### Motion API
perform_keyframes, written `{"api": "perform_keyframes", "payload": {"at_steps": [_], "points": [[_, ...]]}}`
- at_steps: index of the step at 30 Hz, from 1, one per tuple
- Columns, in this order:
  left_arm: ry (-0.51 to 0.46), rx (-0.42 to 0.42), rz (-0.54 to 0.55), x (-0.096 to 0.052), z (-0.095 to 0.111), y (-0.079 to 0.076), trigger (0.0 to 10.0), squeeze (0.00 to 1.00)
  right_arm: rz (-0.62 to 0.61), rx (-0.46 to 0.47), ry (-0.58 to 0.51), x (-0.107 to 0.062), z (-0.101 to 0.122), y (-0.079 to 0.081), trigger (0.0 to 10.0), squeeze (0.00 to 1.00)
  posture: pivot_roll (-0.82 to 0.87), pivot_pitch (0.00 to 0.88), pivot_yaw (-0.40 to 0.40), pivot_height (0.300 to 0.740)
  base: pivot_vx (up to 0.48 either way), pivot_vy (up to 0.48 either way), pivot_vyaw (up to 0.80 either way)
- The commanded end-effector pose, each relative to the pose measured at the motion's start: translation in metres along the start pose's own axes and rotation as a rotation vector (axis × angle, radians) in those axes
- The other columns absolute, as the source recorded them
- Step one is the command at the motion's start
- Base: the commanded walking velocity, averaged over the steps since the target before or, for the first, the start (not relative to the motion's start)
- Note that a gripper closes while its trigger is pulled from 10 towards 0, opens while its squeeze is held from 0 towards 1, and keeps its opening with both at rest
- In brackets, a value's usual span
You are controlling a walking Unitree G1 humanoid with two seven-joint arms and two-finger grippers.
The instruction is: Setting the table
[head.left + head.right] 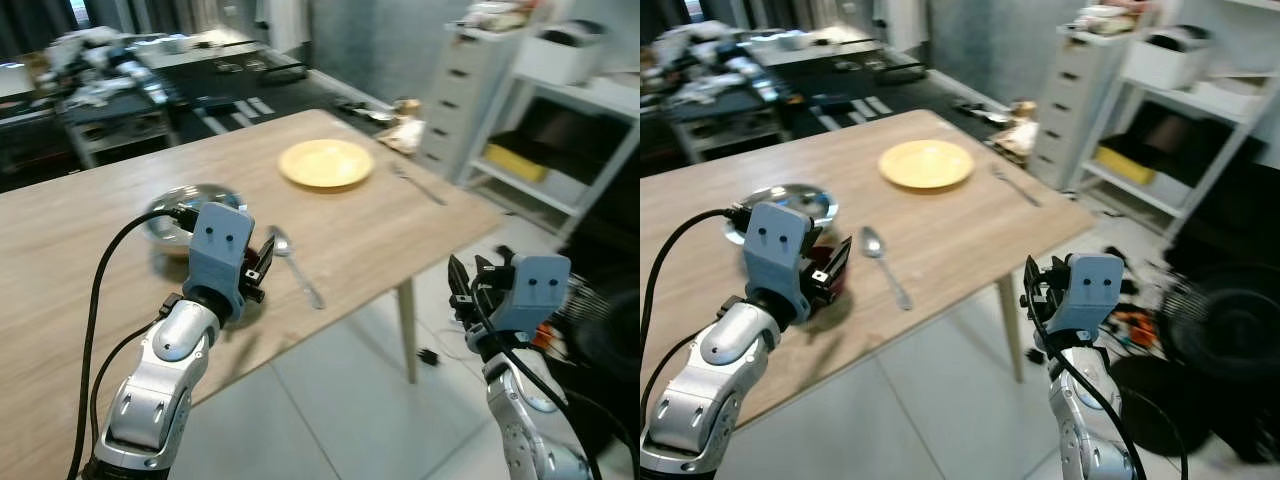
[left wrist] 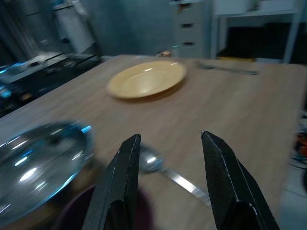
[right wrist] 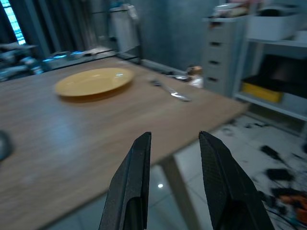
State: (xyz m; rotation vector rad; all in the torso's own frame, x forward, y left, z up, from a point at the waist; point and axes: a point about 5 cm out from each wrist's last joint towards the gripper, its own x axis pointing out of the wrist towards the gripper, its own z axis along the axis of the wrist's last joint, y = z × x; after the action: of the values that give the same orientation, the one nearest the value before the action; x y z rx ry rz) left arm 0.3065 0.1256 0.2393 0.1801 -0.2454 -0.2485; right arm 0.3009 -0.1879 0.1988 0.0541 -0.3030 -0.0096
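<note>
Wooden table (image 1: pixel 400 215); yellow plate (image 1: pixel 325 162); spoon (image 1: pixel 297 266)

Two silver, segmented arms at the frame's lower left and lower right; each wrist carries a blue-grey housing with two small dark dots; black cables loop along both; left hand (image 1: pixel 262 262) and right hand (image 1: pixel 468 288) have long black fingers.
</note>
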Motion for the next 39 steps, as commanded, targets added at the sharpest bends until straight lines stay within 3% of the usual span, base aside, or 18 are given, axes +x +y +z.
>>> {"api": "perform_keyframes", "payload": {"at_steps": [1,39], "points": [[0.015,0.003,-0.005,-0.0004,-0.0042,-0.0005,10.0,0.0,-0.007,0.002,0.015,-0.0023,-0.0023,-0.0017,10.0,0.0,0.04,0.095,0.086,0.74,0.0,0.0,-0.78],[0.017,-0.002,-0.011,0.0004,-0.0056,-0.0021,10.0,0.0,-0.003,-0.002,0.018,-0.0022,-0.0019,-0.0019,10.0,0.0,0.03,0.093,0.088,0.74,0.0,0.0,-0.78]]}}
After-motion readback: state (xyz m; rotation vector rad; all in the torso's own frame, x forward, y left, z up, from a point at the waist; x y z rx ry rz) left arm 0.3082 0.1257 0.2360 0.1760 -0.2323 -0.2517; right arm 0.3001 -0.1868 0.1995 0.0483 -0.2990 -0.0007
